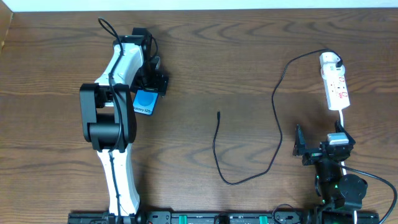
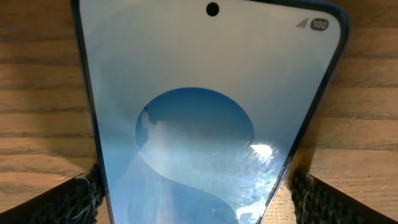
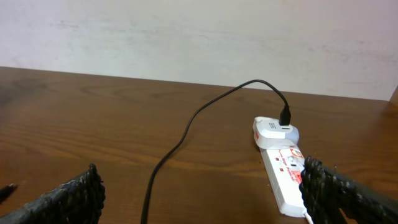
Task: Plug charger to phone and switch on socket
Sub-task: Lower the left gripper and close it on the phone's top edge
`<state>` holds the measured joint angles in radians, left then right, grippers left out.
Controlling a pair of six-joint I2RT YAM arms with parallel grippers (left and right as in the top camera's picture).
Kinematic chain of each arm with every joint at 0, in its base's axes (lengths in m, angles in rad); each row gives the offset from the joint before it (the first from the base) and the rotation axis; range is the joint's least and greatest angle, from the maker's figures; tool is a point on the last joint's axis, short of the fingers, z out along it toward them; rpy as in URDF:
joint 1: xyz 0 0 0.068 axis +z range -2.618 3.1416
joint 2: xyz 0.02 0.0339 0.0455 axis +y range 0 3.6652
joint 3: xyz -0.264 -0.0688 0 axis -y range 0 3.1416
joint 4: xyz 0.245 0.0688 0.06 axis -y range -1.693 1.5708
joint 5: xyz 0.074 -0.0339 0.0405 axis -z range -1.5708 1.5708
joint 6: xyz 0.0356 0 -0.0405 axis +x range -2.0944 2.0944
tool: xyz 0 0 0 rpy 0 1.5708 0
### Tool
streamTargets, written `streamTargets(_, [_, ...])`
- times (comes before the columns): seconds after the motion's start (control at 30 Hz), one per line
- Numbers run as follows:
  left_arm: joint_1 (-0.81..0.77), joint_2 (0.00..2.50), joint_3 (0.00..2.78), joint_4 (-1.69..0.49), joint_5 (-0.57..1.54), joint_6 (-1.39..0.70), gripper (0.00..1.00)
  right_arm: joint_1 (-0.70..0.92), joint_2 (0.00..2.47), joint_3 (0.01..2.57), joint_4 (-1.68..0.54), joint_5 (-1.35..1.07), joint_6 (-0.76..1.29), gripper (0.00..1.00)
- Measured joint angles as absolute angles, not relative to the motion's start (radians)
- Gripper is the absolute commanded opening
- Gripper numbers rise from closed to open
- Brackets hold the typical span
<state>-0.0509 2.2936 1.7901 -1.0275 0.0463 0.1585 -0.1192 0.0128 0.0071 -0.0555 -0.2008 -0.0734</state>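
The phone (image 1: 144, 102) lies on the table with its blue screen up, partly under my left arm. It fills the left wrist view (image 2: 205, 93). My left gripper (image 1: 149, 87) is low over it, its fingers (image 2: 196, 186) open on either side of the phone's long edges, with a thin gap on the right. The charger cable (image 1: 274, 112) runs from a white adapter (image 1: 330, 60) in the socket (image 1: 336, 87), loops toward the front, and ends in a plug tip (image 1: 218, 114) mid-table. My right gripper (image 1: 318, 138) is open and empty (image 3: 205, 193), just in front of the socket (image 3: 283, 180).
The table is dark wood (image 1: 236, 56), with a white wall behind it (image 3: 186, 31). A white cord leaves the socket's near end beside my right gripper (image 1: 342, 118). The cable (image 3: 180, 140) crosses the table to the left of my right gripper.
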Motion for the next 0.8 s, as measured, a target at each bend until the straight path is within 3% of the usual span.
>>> streamTargets(0.8, [-0.047, 2.295, 1.79, -1.029, 0.065, 0.159, 0.98, -0.119, 0.013, 0.007, -0.056, -0.201, -0.073, 0.99])
